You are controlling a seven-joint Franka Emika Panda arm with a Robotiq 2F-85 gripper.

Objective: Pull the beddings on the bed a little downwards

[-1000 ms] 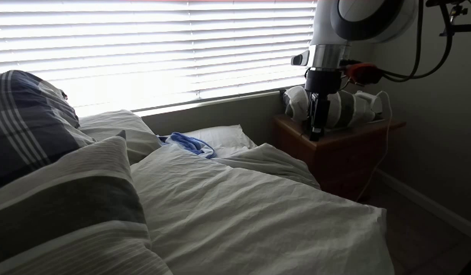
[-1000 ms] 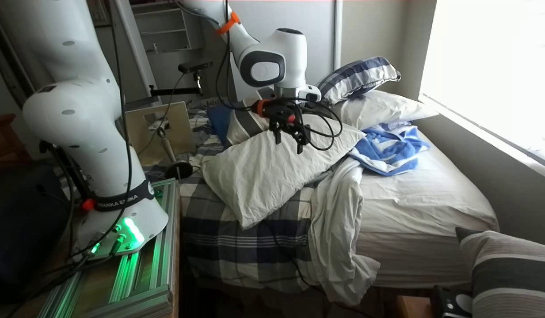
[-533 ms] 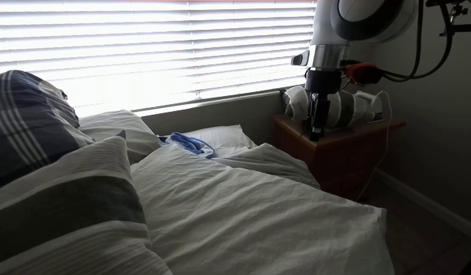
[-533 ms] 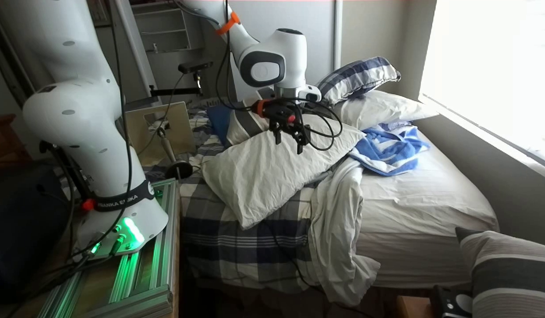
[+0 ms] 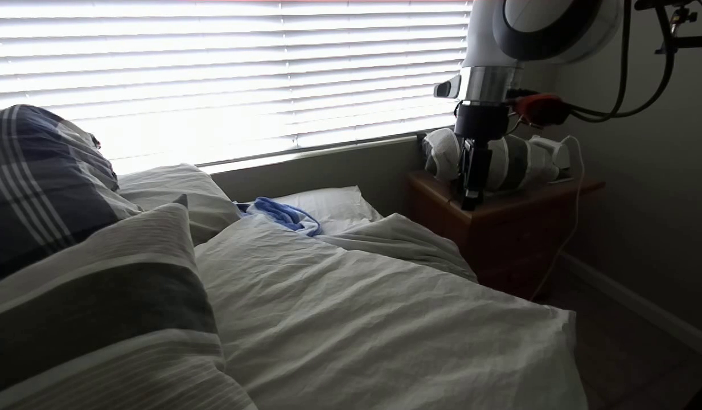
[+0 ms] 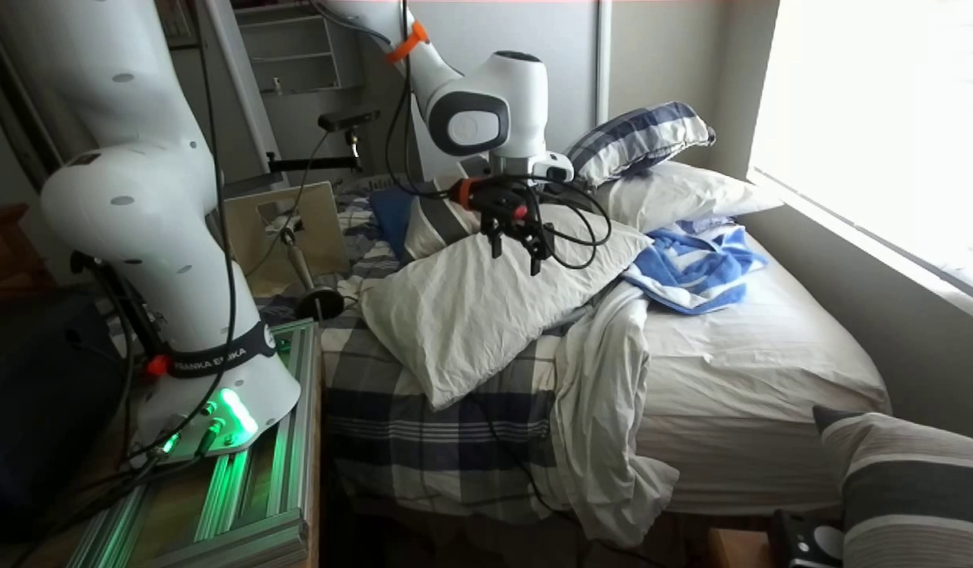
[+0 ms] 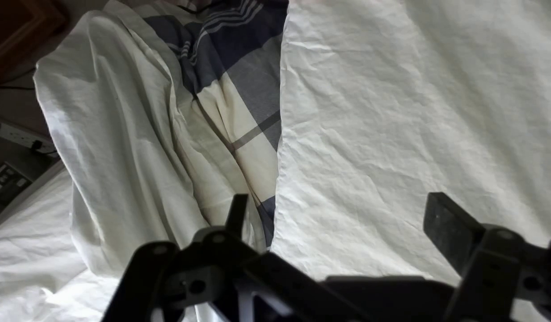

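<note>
On the bed (image 6: 770, 363), a large wrinkled off-white piece of the beddings (image 6: 486, 308) lies aslant over a dark plaid cover (image 6: 447, 450). In an exterior view it looks pillow-like; it also shows in an exterior view (image 5: 385, 319) and fills the right of the wrist view (image 7: 382, 134). A pale turned-back strip of bedding (image 6: 604, 394) hangs over the bed's side, left in the wrist view (image 7: 119, 134). My gripper (image 6: 516, 259) is open and empty above the off-white piece, jaws wide apart in the wrist view (image 7: 340, 214). Its height above the cloth is hard to judge.
A blue-and-white towel (image 6: 699, 264) lies on the mattress. Grey-banded pillows (image 5: 111, 307) and a plaid pillow (image 6: 644, 138) are at the head and sides. A wooden nightstand (image 5: 499, 245) with another banded pillow stands beside the bed. Cables (image 6: 589, 237) loop round the wrist.
</note>
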